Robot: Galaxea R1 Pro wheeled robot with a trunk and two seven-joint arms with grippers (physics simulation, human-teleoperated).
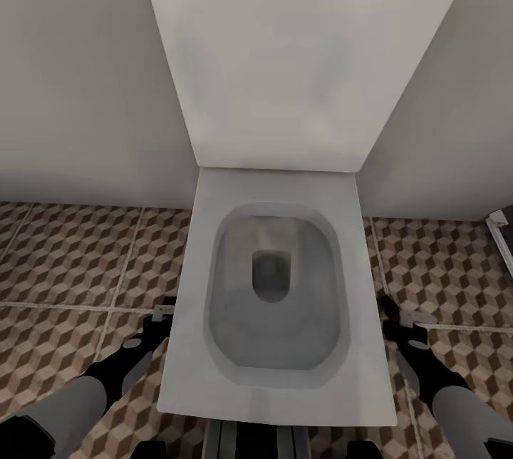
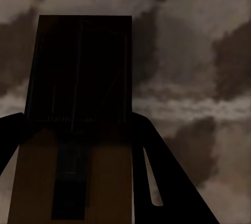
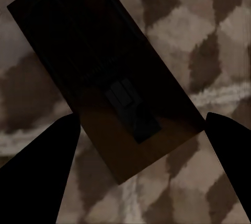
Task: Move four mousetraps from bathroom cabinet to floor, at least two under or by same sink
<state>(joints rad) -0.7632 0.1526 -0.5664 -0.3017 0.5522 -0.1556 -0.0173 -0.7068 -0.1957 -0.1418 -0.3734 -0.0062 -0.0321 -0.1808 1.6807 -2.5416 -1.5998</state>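
Observation:
In the head view I face a white toilet, with my two arms low on either side of it above the bathroom floor (image 1: 71, 252). My left gripper (image 1: 165, 311) is by the bowl's left side. The left wrist view shows the left gripper (image 2: 78, 118) shut on a mousetrap (image 2: 78, 67), a dark flat board with wire. My right gripper (image 1: 399, 316) is by the bowl's right side. In the right wrist view the right gripper (image 3: 141, 122) is shut on a second mousetrap (image 3: 94, 46), held at a slant over the cube tiles. The cabinet and the sink are out of view.
The toilet (image 1: 278, 373) stands straight ahead between my arms, its raised lid (image 1: 278, 53) against pale walls. A white and dark frame edge (image 1: 502, 231) shows at the far right. Cube-pattern tiles extend on both sides of the bowl.

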